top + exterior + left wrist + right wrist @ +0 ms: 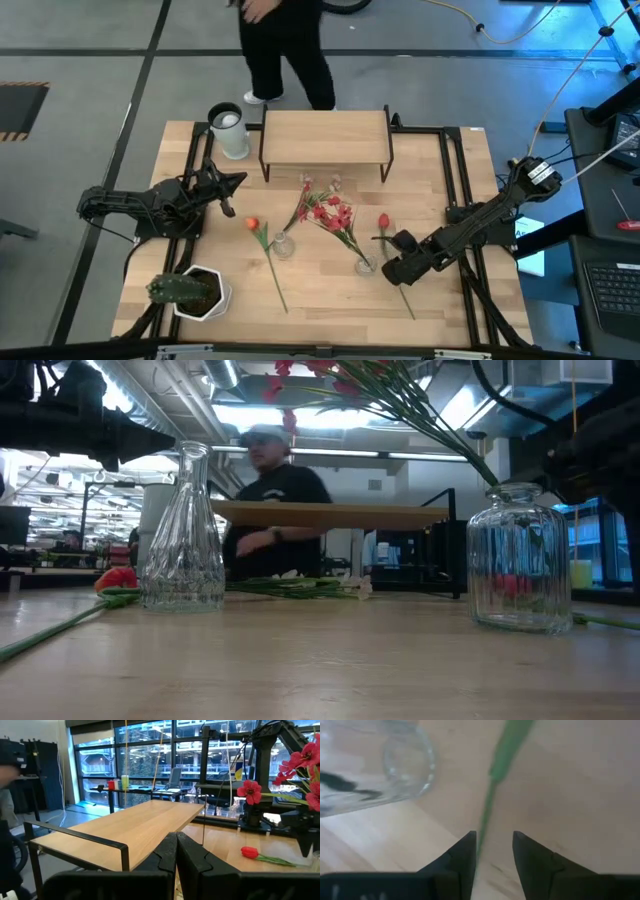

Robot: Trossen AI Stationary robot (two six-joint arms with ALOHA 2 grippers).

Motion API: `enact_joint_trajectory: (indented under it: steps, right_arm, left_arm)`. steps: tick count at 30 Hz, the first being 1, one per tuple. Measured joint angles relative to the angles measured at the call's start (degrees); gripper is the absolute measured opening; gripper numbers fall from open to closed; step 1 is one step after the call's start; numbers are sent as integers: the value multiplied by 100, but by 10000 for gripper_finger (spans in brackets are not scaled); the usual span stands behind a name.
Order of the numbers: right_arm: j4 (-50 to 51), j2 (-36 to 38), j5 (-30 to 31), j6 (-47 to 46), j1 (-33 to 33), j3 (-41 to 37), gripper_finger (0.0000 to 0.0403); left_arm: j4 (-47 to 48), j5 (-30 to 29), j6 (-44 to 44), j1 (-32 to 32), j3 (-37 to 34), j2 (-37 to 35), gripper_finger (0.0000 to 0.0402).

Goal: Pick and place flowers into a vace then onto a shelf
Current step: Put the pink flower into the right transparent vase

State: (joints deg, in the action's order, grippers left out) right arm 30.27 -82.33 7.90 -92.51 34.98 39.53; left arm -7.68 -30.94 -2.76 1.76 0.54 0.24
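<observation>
A red tulip [383,221] lies on the table, its stem [496,775] running toward the near edge. My right gripper [393,268] is low over that stem and open, one finger on each side of it [494,845]. Beside it a round glass jar [365,265] holds the spray of red blossoms [330,212], which leans out of its mouth. A slim glass vase [283,243] stands empty. An orange tulip [251,224] and a white-flowered sprig [305,185] lie flat on the table. My left gripper [232,195] is shut and empty, raised at the left and facing the shelf [325,137]. My right gripper comes down over the red tulip's stem [487,815] with its fingers across it. The stem lies on the table close by the inner side of one finger [466,855]. I cannot tell whether that finger touches it.
A green spiky plant in a white pot [190,290] stands at the near left corner. A pale cup [230,130] stands left of the shelf. A person in dark clothes [285,45] stands behind the table's far edge. Black frame rails [455,170] run along both sides.
</observation>
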Motion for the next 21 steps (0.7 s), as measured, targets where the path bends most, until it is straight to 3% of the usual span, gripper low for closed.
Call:
enact_joint_trajectory:
  steps: [8, 21]
  right_arm:
    - [364, 37, 169, -99, -384, 0, 130]
    - [-272, -33, 317, 1759, -914, 0, 130]
  left_arm:
    - [17, 0, -101, 0, 0, 1, 4]
    - [17, 7, -103, 1, 0, 1, 4]
